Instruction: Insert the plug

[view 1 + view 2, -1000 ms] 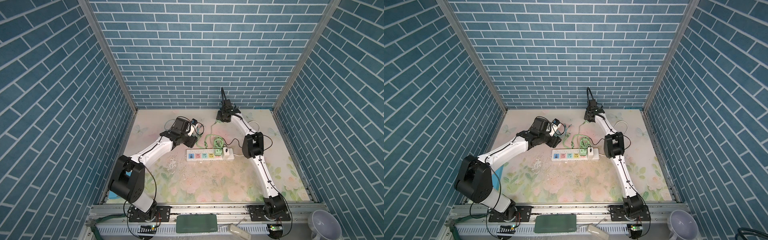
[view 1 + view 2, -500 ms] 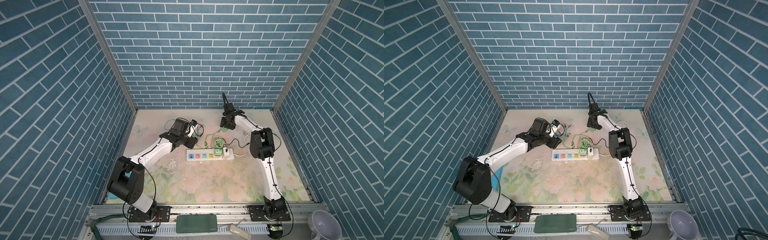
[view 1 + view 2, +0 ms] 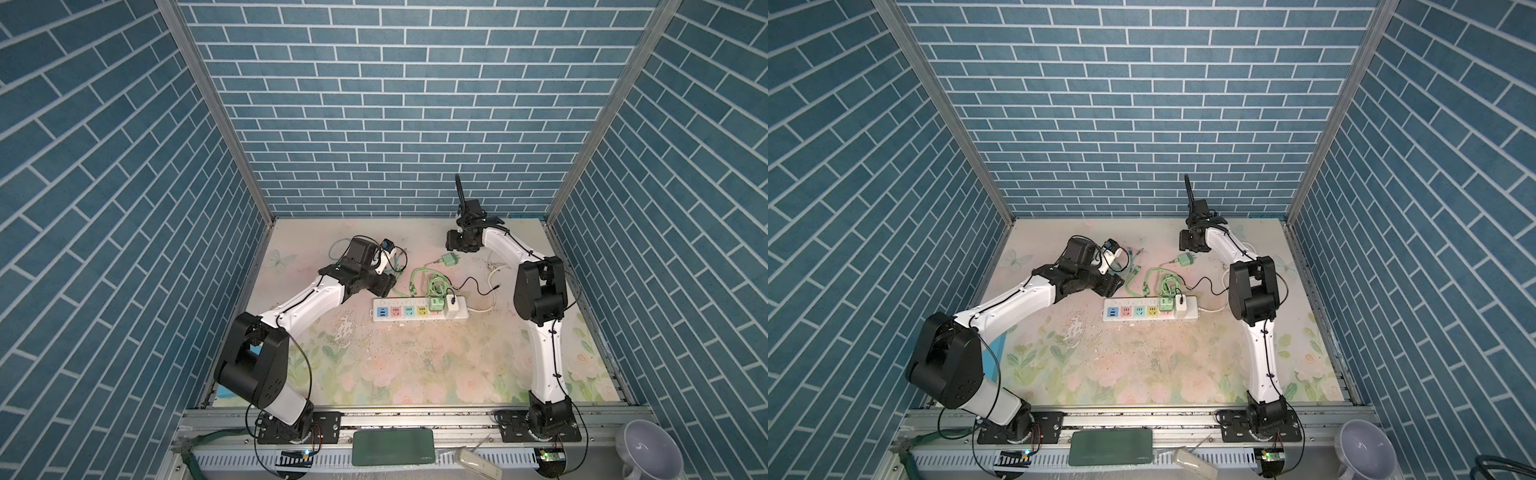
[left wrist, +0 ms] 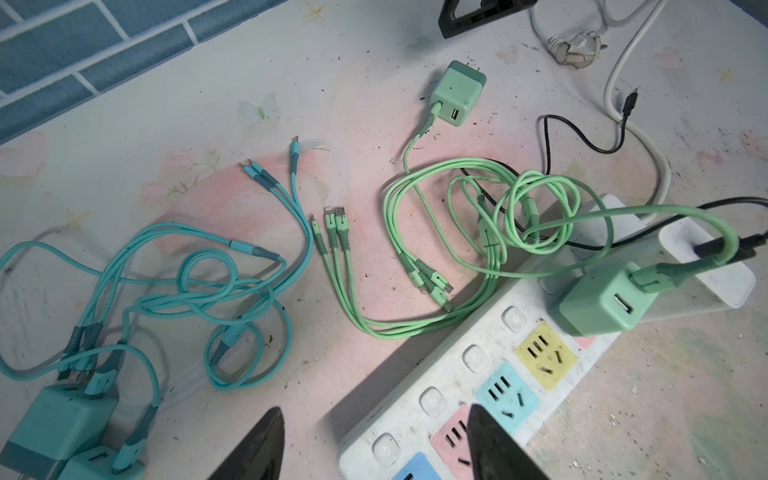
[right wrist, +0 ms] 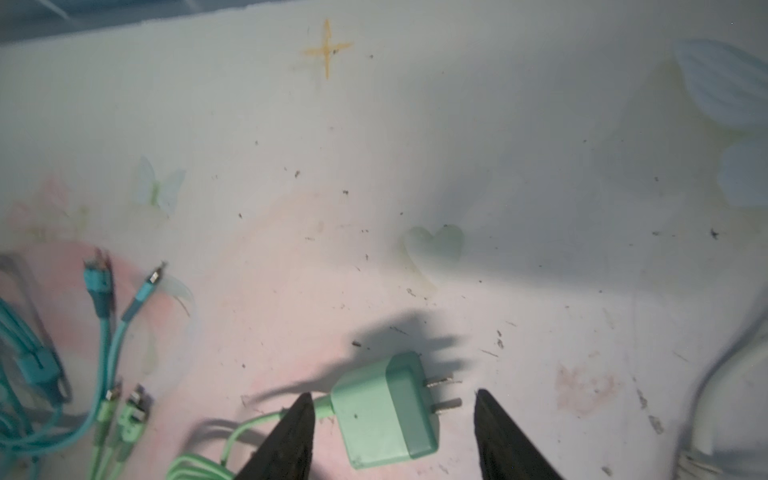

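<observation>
Here, right pincer (image 5: 392,392) raised, above and behind plug (image 5: 386,415).

The left arm (image 3: 307,305) and right arm (image 3: 505,245) are extended forward; the left gripper (image 4: 374,409) and right gripper (image 5: 393,392) are angled downward, jaws parted.

The plug (image 3: 450,260) (image 5: 386,411) is a mint-green cube charger with two bare metal prongs. It lies on its side, unplugged, just beyond the power strip (image 3: 399,300) (image 3: 1133,300), right of centre. Its green cable (image 4: 411,149) leaves the face opposite the prongs. The white strip lies flat, running left to right, and its blue, pink, teal and yellow sockets (image 3: 408,311) are free.
</observation>
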You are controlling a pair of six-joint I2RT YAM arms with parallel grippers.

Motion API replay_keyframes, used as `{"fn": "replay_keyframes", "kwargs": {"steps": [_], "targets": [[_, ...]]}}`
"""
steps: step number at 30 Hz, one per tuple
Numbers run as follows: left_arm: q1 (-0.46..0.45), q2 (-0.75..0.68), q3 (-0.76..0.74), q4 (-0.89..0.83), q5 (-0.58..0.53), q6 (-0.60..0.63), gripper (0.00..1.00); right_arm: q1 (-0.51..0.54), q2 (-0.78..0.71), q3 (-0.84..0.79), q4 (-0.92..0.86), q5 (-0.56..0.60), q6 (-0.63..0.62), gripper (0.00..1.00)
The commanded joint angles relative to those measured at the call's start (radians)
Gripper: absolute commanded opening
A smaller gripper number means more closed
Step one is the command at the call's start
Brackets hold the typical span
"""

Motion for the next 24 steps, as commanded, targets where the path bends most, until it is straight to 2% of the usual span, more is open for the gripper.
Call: {"fn": "replay_keyframes", "kwargs": {"steps": [1,6,8,14,18,24], "targets": [[0.004,-0.014,-0.006,-0.024,0.005,-0.005,0.71,-0.002,-0.040,0.019,-0.109,-0.032,-0.223,0.60],[0.005,-0.001,0.019,-0.036,0.005,-0.006,0.71,-0.007,-0.061,0.021,-0.200,-0.030,-0.369,0.59],[0.004,0.004,0.027,-0.036,0.009,-0.008,0.71,-0.006,-0.044,0.040,-0.225,0.024,-0.394,0.58],[0.002,0.010,0.041,-0.048,0.019,-0.010,0.71,-0.008,0.013,0.081,-0.173,0.156,-0.381,0.54],[0.001,0.006,0.035,-0.051,0.017,-0.011,0.71,-0.023,0.039,0.114,-0.144,0.164,-0.349,0.53],[-0.002,0.006,0.034,-0.050,0.017,-0.016,0.71,-0.034,0.171,0.296,-0.215,0.164,-0.321,0.50]]}}
